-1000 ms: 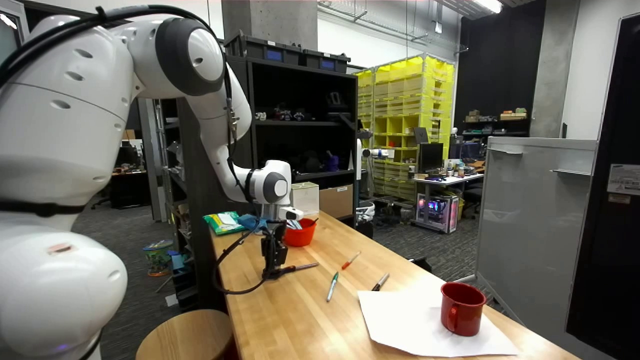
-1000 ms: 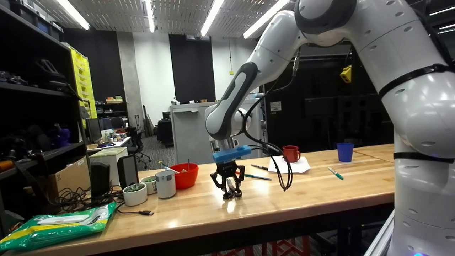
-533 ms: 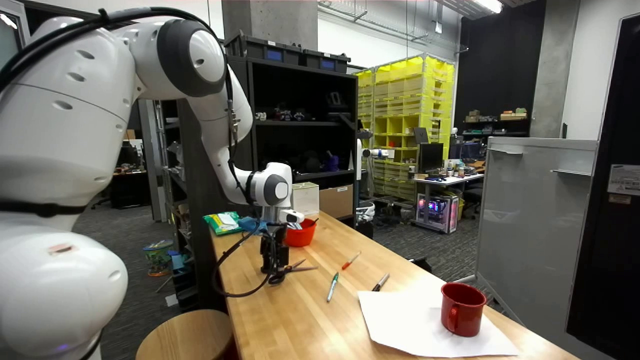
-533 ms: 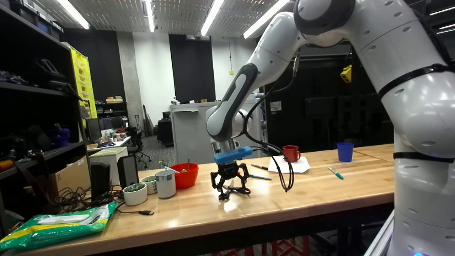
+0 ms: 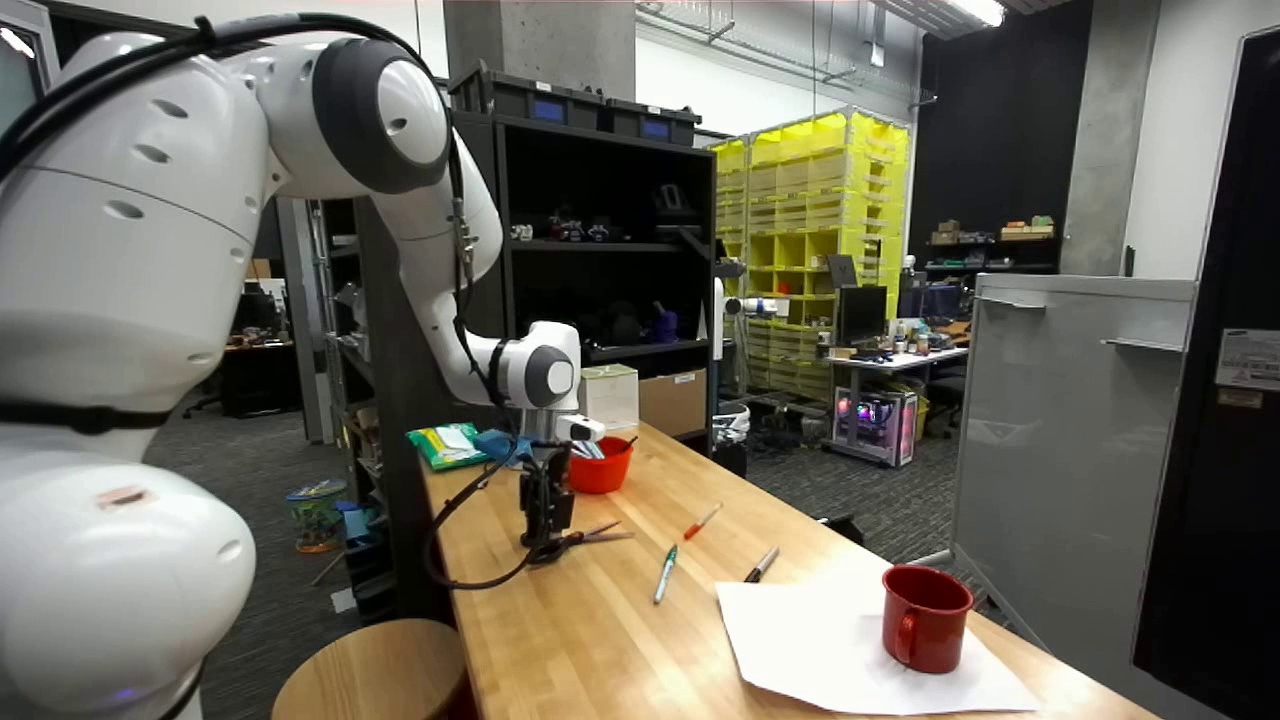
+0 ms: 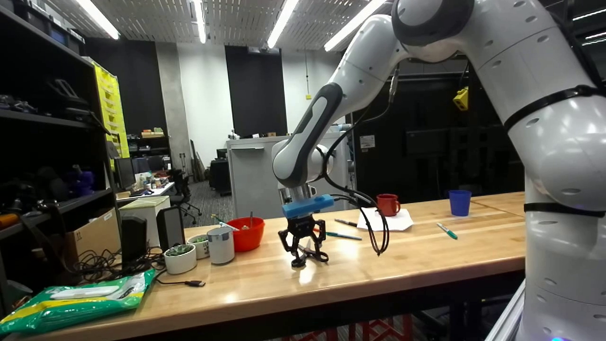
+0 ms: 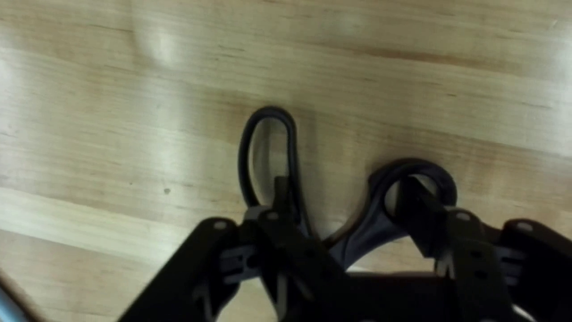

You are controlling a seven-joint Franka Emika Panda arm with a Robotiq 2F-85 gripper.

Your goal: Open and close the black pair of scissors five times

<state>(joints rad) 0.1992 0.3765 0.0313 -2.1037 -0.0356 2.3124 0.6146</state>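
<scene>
my gripper (image 7: 346, 190) has its fingers (image 7: 282, 192) apart in both handles of the black scissors (image 7: 368, 235) on the table (image 7: 134, 112) — gap narrower than half a second ago, so probably a closing stroke.

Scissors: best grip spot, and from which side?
Probably both handle loops, from straight above, one finger in each: the scissors look flat on the table, and the wrist view shows the loops spread apart, openings facing up.
</scene>
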